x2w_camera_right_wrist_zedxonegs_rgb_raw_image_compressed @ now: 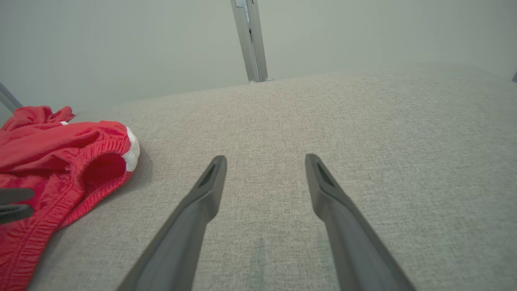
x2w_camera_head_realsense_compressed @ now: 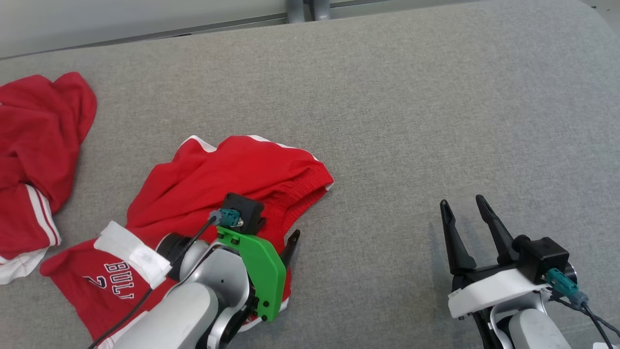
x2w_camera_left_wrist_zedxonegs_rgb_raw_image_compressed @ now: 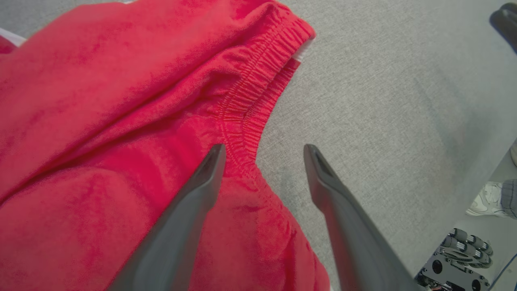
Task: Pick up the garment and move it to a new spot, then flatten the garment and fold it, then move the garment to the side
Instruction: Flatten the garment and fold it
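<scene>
The garment (x2w_camera_head_realsense_compressed: 227,179) is a pair of red shorts with white trim and white lettering, lying crumpled left of centre on the grey padded surface (x2w_camera_head_realsense_compressed: 411,121). My left gripper (x2w_camera_left_wrist_zedxonegs_rgb_raw_image_compressed: 262,151) hangs open over its elastic waistband (x2w_camera_left_wrist_zedxonegs_rgb_raw_image_compressed: 246,113). One finger is above the red cloth, the other above the bare grey surface, and nothing is pinched between them. In the head view one of its fingertips (x2w_camera_head_realsense_compressed: 293,237) pokes out beside the green bracket. My right gripper (x2w_camera_head_realsense_compressed: 465,203) stands open over bare surface at the lower right, well apart from the garment (x2w_camera_right_wrist_zedxonegs_rgb_raw_image_compressed: 60,169).
A second red garment (x2w_camera_head_realsense_compressed: 38,145) with white stripes lies bunched at the far left. A metal post (x2w_camera_head_realsense_compressed: 307,9) rises behind the surface's far edge. The surface's near edge, a shoe (x2w_camera_left_wrist_zedxonegs_rgb_raw_image_compressed: 488,198) and machine parts (x2w_camera_left_wrist_zedxonegs_rgb_raw_image_compressed: 456,258) show in the left wrist view.
</scene>
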Robot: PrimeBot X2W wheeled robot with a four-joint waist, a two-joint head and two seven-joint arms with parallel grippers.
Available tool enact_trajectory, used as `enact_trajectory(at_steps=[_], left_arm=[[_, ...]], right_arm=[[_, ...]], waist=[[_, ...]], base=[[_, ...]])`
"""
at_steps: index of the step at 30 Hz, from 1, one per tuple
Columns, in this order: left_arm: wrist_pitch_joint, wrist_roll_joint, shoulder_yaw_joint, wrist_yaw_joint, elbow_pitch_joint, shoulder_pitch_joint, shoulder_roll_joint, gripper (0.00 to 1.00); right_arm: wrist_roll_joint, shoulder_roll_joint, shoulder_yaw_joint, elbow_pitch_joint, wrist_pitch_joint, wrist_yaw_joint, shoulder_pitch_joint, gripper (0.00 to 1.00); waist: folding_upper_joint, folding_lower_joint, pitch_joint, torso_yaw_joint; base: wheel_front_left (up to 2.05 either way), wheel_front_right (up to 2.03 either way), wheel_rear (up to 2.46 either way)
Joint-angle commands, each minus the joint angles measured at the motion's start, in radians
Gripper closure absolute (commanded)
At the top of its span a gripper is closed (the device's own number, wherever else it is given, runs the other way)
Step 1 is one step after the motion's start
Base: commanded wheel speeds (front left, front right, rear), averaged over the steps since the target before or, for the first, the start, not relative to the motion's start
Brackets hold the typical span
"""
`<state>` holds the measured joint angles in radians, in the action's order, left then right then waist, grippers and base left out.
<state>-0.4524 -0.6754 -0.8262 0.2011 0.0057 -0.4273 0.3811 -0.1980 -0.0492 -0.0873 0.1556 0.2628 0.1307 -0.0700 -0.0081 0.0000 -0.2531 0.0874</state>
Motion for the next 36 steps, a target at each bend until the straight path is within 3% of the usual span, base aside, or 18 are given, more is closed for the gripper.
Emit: enact_trajectory(at_steps=[1, 12, 13, 17, 25, 29, 36], left_arm=[[-0.002, 0.008, 0.001, -0.003, 0.032, -0.021, -0.002, 0.0], [-0.06, 0.112, -0.095, -0.045, 0.296, -0.097, 0.038, 0.0], [-0.06, 0.109, -0.098, -0.051, 0.312, -0.099, 0.033, 1.0], [-0.046, 0.09, -0.099, -0.081, 0.333, -0.11, 0.016, 1.0], [0.067, -0.045, 0.009, -0.121, 0.22, -0.143, -0.098, 1.0], [0.062, -0.074, 0.034, -0.115, 0.188, -0.186, -0.139, 1.0], [0.022, -0.106, 0.069, -0.111, 0.276, -0.302, -0.189, 1.0]], right_arm=[[-0.014, -0.003, -0.001, -0.002, 0.003, 0.0, -0.015, 0.0], [-0.057, -0.002, 0.008, -0.005, 0.003, 0.0, -0.022, 0.0], [-0.057, -0.002, 0.007, -0.004, 0.003, 0.0, -0.022, 0.0], [-0.063, -0.003, 0.009, -0.002, 0.003, 0.0, -0.026, 0.0], [-0.067, -0.003, 0.013, 0.006, 0.003, 0.0, -0.021, 0.0], [-0.071, -0.003, -0.005, 0.009, 0.003, 0.0, -0.038, 0.0], [-0.092, -0.003, -0.046, 0.007, 0.003, 0.0, -0.066, 0.0]], waist=[[0.0081, 0.0, -0.031, 0.038], [0.0081, 0.0, -0.049, 0.1], [0.0081, 0.0, -0.049, 0.102], [0.0081, 0.0, -0.046, 0.104], [0.0081, 0.0, -0.03, 0.098], [0.0081, 0.0, -0.031, 0.113], [0.0081, 0.0, -0.073, 0.196]], base=[[0.0, 0.0, 0.0], [0.0, 0.0, 0.0], [0.0, 0.0, 0.0], [0.0, 0.0, 0.0], [0.0, 0.0, 0.0], [0.0, 0.0, 0.0], [0.0, 0.0, 0.0]])
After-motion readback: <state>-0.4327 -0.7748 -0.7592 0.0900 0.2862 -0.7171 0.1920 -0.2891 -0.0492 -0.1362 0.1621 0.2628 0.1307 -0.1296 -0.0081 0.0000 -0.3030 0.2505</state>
